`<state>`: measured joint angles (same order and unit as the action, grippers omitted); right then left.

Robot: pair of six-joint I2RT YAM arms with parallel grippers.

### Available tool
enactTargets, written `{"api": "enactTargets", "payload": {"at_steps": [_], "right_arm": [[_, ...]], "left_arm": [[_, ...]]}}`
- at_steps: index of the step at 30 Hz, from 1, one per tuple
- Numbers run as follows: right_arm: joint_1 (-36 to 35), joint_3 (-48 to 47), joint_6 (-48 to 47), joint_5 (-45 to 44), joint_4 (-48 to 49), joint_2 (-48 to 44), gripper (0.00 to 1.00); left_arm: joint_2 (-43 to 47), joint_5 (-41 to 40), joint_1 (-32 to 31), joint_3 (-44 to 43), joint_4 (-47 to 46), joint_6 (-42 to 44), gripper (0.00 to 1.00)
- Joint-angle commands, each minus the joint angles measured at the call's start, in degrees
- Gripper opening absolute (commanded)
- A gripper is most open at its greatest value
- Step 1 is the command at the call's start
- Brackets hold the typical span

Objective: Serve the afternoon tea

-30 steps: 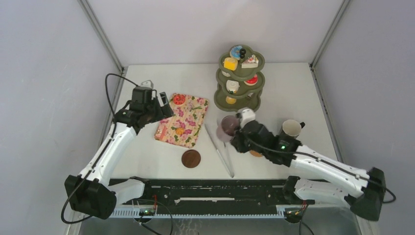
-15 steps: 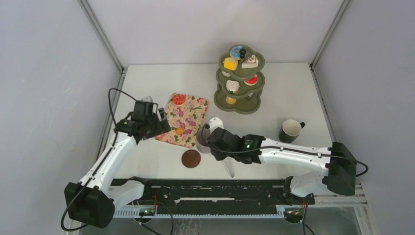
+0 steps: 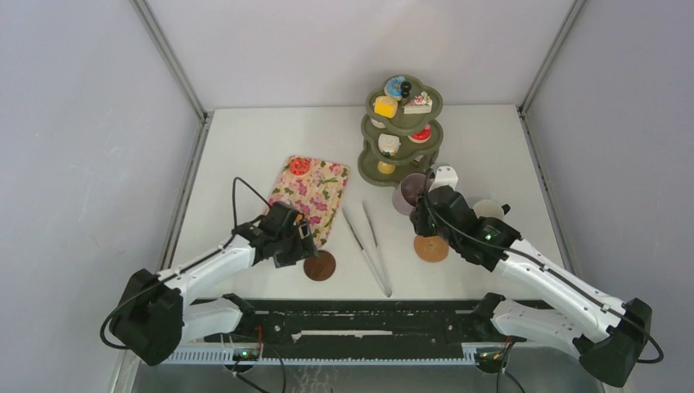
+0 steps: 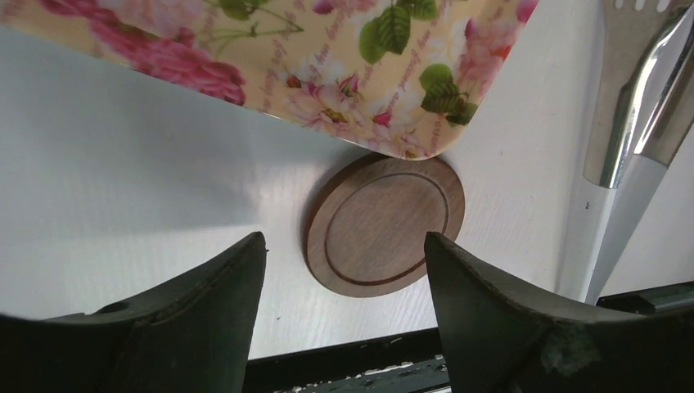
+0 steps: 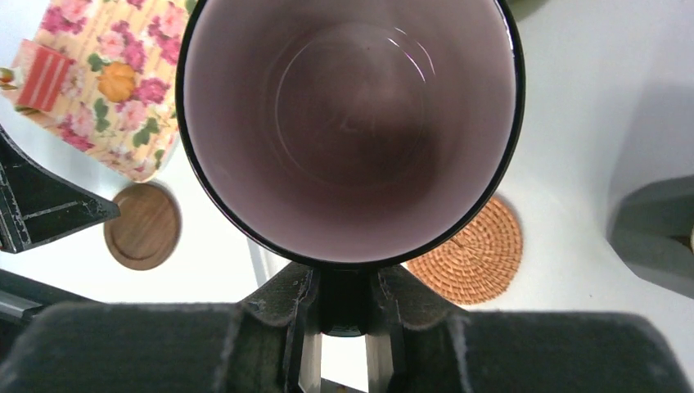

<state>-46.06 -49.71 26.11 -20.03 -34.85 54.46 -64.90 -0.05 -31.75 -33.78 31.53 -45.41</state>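
The left end effector [image 3: 299, 239] hangs low over the tabletop [image 3: 245, 155] just left of the round wooden coaster [image 3: 319, 265]. In the left wrist view its fingers [image 4: 221, 303] stand spread with nothing between them, and the coaster [image 4: 385, 225] lies flat below the gap. The floral tray [image 3: 309, 192] lies just beyond, its near corner at the coaster's far edge; whether the two touch is hard to tell. A red-orange toy pastry [image 3: 299, 165] sits at the tray's far corner. The tongs [image 3: 368, 246] lie on the tabletop to the right of the coaster.

Further right, the right end effector [image 3: 425, 203] is pinched on the mauve mug [image 3: 407, 195], gripping it by its handle. The mug appears to be held off the tabletop, near the tiered stand's base. In the right wrist view the mug [image 5: 348, 131] is empty, mouth towards the camera, with the woven coaster [image 5: 479, 250] below and to its right.

The tiered stand [image 3: 391, 180] carries the other pastries, among them the yellow cube [image 3: 385, 106]. The dark mug [image 3: 489, 210] stands upright, partly behind the right arm.
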Motion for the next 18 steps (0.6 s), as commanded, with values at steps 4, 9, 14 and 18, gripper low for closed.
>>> {"api": "enactTargets", "payload": {"at_steps": [4,9,14,18], "right_arm": [[2.1,0.6,1.9,0.7,1.3,-3.4,0.00],[2.3,0.9,2.2,0.3,1.0,-3.9,0.00],[2.4,0.9,2.2,0.3,0.5,-5.0,0.00],[2.2,0.9,2.2,2.0,-0.1,-6.0,0.00]], "left_arm": [[-5.3,5.7,-2.2,2.2,-11.6,-3.7,0.76],[-8.6,9.3,-5.6,0.7,-16.0,-4.3,0.76],[-13.0,12.6,-7.5,-3.1,-17.6,-3.6,0.76],[-12.2,11.6,-7.5,-6.1,-15.2,-2.1,0.76]]}}
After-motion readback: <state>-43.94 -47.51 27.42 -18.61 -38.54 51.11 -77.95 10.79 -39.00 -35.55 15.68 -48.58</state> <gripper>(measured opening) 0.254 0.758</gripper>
